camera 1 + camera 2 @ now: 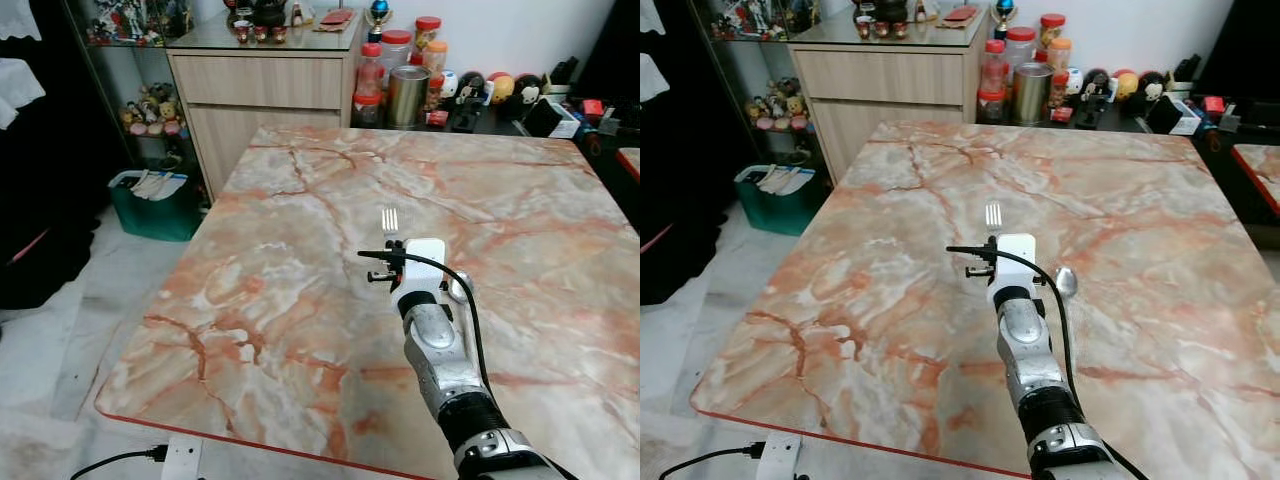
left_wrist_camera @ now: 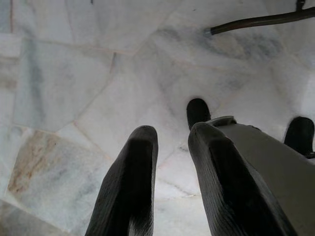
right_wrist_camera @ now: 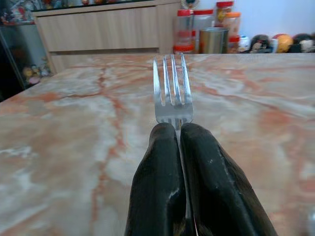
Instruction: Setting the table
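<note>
My right gripper point(image 3: 178, 125) is shut on a silver fork point(image 3: 172, 88), tines pointing away towards the far side. The fork point(image 1: 390, 220) sticks out past the white wrist camera, low over the middle of the marble table point(image 1: 300, 300). Whether it touches the top I cannot tell. A silver spoon point(image 1: 1066, 281) lies on the table just right of that wrist. My left gripper point(image 2: 172, 132) hangs idle above the pale marble floor, a narrow gap between its fingers and nothing in it.
A wooden cabinet point(image 1: 265, 90) stands behind the table, with jars and a metal canister point(image 1: 405, 95) beside it. A green bin point(image 1: 155, 205) sits on the floor at the left. A white power strip point(image 1: 180, 460) lies below the table's near edge.
</note>
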Tool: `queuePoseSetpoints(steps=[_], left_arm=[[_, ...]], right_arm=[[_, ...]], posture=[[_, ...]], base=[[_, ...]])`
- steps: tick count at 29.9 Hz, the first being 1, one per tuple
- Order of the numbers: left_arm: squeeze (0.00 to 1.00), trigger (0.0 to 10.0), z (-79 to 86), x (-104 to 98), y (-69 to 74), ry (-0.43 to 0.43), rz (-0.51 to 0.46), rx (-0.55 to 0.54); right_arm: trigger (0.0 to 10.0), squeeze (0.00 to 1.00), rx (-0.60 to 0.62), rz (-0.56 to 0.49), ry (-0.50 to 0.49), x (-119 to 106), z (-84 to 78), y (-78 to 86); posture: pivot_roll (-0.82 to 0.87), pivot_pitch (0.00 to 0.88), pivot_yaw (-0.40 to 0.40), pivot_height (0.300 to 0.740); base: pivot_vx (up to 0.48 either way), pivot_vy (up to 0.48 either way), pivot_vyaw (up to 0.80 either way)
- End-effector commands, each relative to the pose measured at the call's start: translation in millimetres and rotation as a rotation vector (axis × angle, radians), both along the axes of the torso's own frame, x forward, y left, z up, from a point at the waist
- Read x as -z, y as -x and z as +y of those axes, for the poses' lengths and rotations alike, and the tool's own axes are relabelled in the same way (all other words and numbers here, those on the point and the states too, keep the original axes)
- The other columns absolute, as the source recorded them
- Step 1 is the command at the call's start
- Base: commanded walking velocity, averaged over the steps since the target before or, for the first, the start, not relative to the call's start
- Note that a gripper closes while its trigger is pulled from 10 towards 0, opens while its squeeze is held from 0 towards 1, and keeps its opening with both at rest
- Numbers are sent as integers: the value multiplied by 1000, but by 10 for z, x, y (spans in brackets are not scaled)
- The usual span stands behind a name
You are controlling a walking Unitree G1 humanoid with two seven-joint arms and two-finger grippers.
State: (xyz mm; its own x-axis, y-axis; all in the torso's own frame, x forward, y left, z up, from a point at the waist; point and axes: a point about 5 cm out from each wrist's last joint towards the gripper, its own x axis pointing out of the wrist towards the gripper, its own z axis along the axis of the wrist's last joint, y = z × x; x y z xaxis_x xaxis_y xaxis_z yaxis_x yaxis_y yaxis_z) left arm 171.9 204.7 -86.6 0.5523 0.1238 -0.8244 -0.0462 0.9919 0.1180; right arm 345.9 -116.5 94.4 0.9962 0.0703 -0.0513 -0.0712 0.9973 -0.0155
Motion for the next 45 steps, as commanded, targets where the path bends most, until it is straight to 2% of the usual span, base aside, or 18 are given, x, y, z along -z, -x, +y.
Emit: queuePoseSetpoints(steps=[1, 45], left_arm=[[0, 10000, -10, 0, -2, 0, -5, 3], [0, 10000, -41, -11, -32, 9, -27, -17]], right_arm=[[10000, 0, 0, -38, 9, -93, -11, -36], [10000, 0, -31, -70, 35, -128, 29, -26]], posture=[[32, 0, 18, 740], [30, 0, 14, 740]], base=[[0, -409, 0], [0, -423, 0]])
